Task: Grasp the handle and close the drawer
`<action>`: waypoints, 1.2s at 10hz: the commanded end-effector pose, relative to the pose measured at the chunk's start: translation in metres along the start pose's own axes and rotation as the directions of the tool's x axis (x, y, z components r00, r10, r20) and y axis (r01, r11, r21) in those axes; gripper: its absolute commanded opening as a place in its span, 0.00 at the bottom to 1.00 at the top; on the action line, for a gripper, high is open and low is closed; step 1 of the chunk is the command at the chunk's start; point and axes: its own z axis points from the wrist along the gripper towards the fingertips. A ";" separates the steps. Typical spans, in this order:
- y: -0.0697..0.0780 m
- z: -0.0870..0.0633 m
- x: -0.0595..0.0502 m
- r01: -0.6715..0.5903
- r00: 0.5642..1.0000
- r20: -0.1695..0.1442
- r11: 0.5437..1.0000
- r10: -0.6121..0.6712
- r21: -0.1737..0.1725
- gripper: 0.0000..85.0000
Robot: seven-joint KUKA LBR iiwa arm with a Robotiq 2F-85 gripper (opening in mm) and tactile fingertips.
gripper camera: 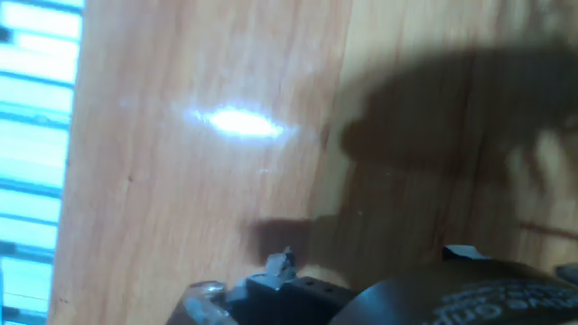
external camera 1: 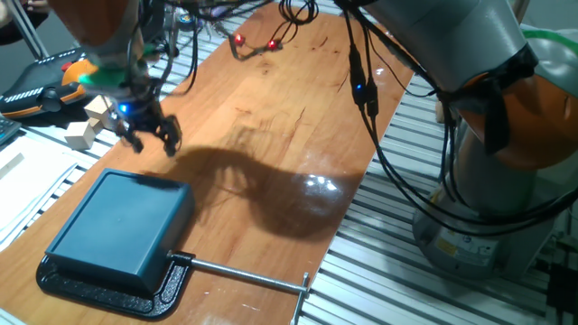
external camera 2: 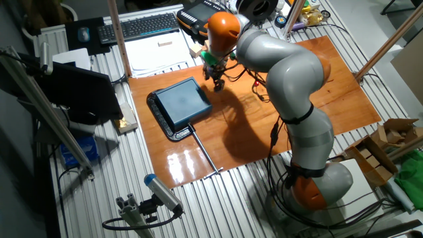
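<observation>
The flat dark teal box (external camera 1: 117, 226) lies on the wooden table near its front left corner, held in a black clamp (external camera 1: 167, 284). It also shows in the other fixed view (external camera 2: 182, 102). I cannot tell the drawer or its handle rim apart from the box in these views. My gripper (external camera 1: 151, 140) hangs just above the table beyond the box's far edge, fingers spread and empty; the other fixed view shows it (external camera 2: 217, 80) beside the box's far right corner. The hand view shows bare wood and shadow, with no box in it.
A long steel rod (external camera 1: 244, 271) with a crossbar tip sticks out of the clamp toward the table's front edge. Wooden blocks (external camera 1: 83, 131) lie to the left of the gripper. Cables (external camera 1: 361, 81) hang over the table's far side. The arm's base (external camera 2: 310, 185) stands at the right.
</observation>
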 end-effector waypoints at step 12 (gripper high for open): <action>-0.050 -0.075 -0.049 0.251 0.967 0.051 0.968 -0.251 0.016 0.01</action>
